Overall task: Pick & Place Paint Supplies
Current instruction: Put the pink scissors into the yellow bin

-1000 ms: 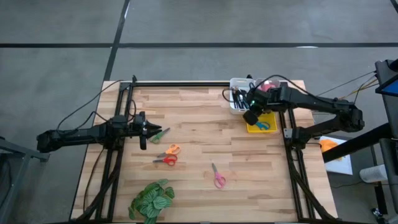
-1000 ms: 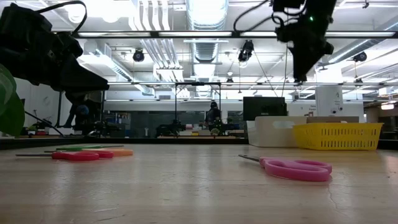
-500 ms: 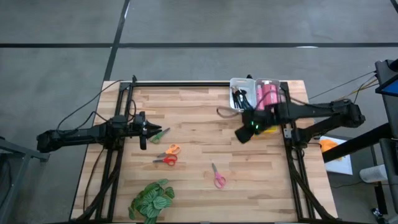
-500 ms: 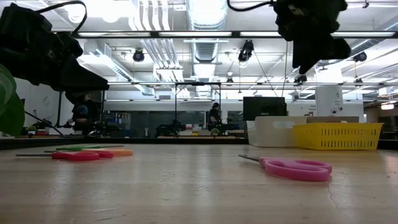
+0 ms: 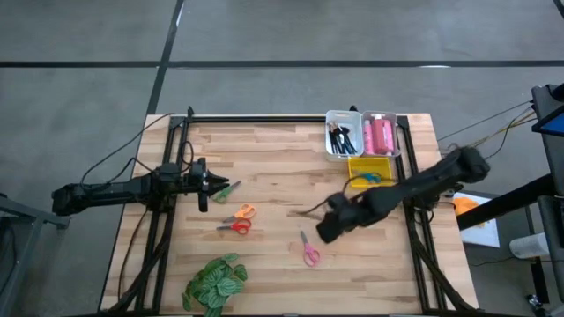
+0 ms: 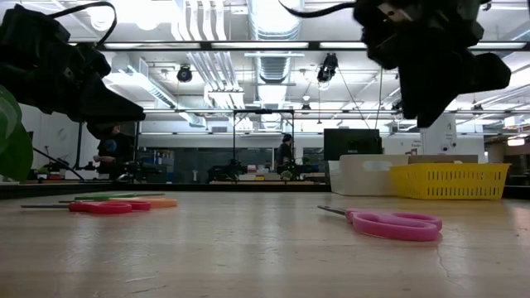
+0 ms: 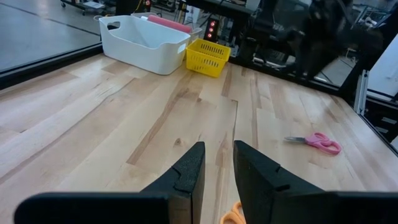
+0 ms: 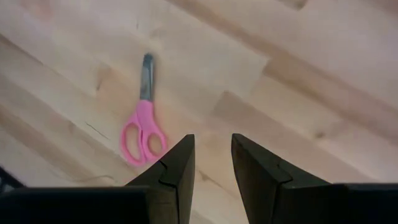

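Right claw (image 5: 324,231) swinging away from bins since earlier frame, now hovering above wooden plank surface (image 5: 273,167) just beside pink scissors (image 5: 308,250). Low view: pink scissors (image 6: 389,223) lying flat, white bin (image 6: 364,175) and yellow basket (image 6: 451,180) behind. Right wrist view: fingers (image 8: 177,168) parted, empty, pink scissors (image 8: 143,127) just ahead. Left claw (image 5: 211,183) waiting, slightly spread, by green scissors (image 5: 226,189).

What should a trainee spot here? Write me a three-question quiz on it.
1. True or false: the pink scissors lie inside the yellow basket.
2. Which arm's claw hovers beside the pink scissors?
3. Fill in: the pink tubes lie in the ___ bin.
Key: 1 false; 2 right; 3 clear.
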